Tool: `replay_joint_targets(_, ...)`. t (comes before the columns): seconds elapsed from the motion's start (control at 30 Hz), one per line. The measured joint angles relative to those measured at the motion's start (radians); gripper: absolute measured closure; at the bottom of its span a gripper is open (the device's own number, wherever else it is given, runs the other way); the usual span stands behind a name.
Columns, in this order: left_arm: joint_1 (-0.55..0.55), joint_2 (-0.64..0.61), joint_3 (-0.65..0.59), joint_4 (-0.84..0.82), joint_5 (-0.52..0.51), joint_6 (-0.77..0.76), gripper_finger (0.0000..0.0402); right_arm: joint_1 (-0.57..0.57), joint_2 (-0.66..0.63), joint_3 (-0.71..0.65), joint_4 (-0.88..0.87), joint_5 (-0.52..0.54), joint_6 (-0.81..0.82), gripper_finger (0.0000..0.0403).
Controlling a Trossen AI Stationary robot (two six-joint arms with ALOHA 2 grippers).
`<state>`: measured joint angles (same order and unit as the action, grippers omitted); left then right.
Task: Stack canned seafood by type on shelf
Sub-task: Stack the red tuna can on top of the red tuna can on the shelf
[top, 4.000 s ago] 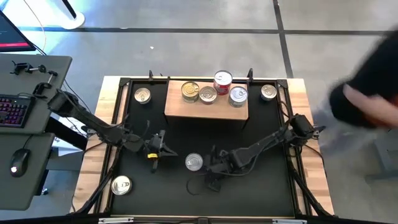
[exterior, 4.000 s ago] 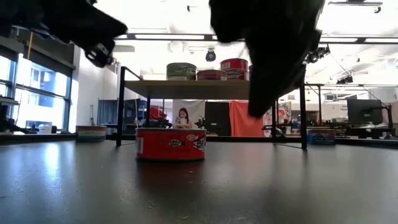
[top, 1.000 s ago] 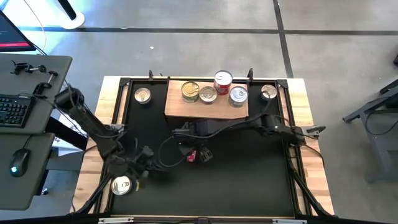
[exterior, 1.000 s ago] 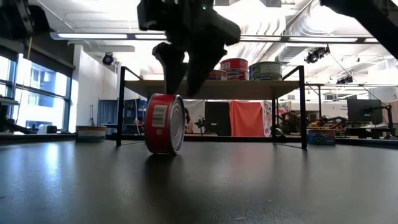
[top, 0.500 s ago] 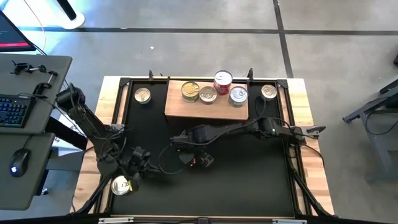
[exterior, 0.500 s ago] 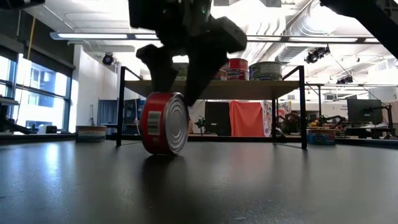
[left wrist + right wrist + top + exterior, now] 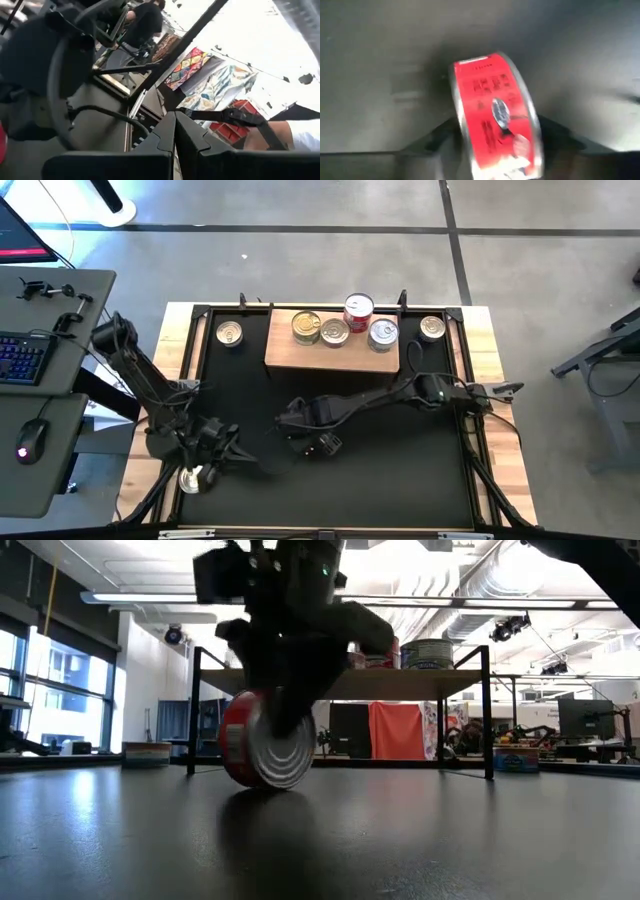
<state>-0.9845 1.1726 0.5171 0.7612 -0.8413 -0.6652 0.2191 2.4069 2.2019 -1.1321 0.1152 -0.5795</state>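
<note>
Since a second ago the right pincer (image 7: 285,715) has narrowed around the tipped red tin (image 7: 262,748); left pincer (image 7: 175,142) pressed closed

Both arms are dark, slim and jointed, with black cables looping loosely alongside them. The right gripper (image 7: 285,690) is a blocky black assembly. The left gripper (image 7: 175,145) has two matte black angular fingers (image 7: 162,142).

A black mat (image 7: 400,470) lies under the right gripper (image 7: 321,442), with a keyboard (image 7: 22,358) and mouse (image 7: 30,442) well off to its left.
</note>
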Motion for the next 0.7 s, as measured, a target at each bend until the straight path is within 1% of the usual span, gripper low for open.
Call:
replay_joint_targets(0.1, -0.008, -0.042, 0.0, -0.006, -0.002, 0.084, 0.0401, 0.003, -0.005, 0.053, -0.02, 0.008, 0.06, 0.028)
replay_joint_targets(0.13, -0.011, -0.058, 0.0, -0.006, -0.004, 0.117, 0.0401, 0.003, -0.008, 0.076, -0.035, 0.003, 0.083, 0.0285)
replay_joint_targets(0.23, -0.014, -0.109, 0.0, -0.008, -0.007, 0.228, 0.0401, 0.003, -0.014, 0.156, -0.084, -0.008, 0.147, 0.0284)
replay_joint_targets(0.3, -0.014, -0.143, 0.001, -0.016, -0.007, 0.293, 0.0401, 0.004, -0.072, 0.118, -0.052, -0.007, 0.18, 0.0284)
replay_joint_targets(0.4, -0.014, -0.194, 0.001, -0.049, -0.009, 0.359, 0.0401, 0.0, -0.159, 0.113, -0.03, 0.019, 0.257, 0.0284)
replay_joint_targets(0.5, -0.013, -0.235, 0.001, -0.089, -0.016, 0.407, 0.0401, -0.015, -0.247, 0.115, -0.018, 0.122, 0.327, 0.0284)
replay_joint_targets(0.6, 0.002, -0.253, 0.001, -0.107, -0.059, 0.424, 0.0401, -0.053, -0.316, 0.115, -0.027, 0.287, 0.375, 0.0284)
replay_joint_targets(0.7, 0.03, -0.25, 0.001, -0.126, -0.085, 0.422, 0.0401, -0.099, -0.385, 0.113, -0.077, 0.44, 0.407, 0.0284)
